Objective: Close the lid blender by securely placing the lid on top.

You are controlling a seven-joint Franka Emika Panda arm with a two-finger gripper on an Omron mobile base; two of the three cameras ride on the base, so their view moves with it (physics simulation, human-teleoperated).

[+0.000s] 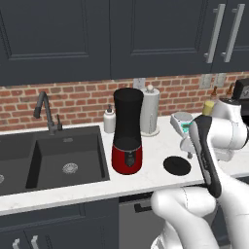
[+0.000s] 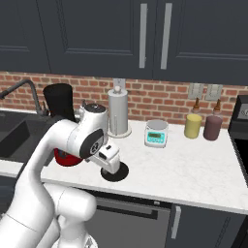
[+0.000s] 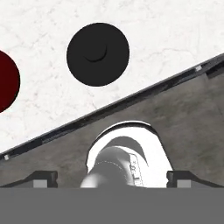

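The blender (image 1: 127, 131), a tall black jar on a glossy red base, stands uncovered on the white counter beside the sink. To its right the lid (image 1: 176, 165), a flat black disc with a small knob, lies flat near the counter's front edge. My gripper (image 2: 112, 167) hovers short of the lid (image 2: 116, 172), over the counter edge. In the hand view the lid (image 3: 97, 54) sits ahead at upper centre, apart from the gripper (image 3: 113, 178), whose fingertips (image 3: 41, 177) stand wide apart with nothing between them. The blender's red base (image 3: 6, 81) shows at the left edge.
A paper-towel roll (image 1: 150, 111) and a soap bottle (image 1: 109, 120) stand behind the blender by the brick wall. The sink (image 1: 68, 155) and faucet (image 1: 46, 112) lie left. A kitchen scale (image 2: 156, 133) and two jars (image 2: 193, 126) stand right. The counter's front edge (image 3: 131, 103) crosses the hand view.
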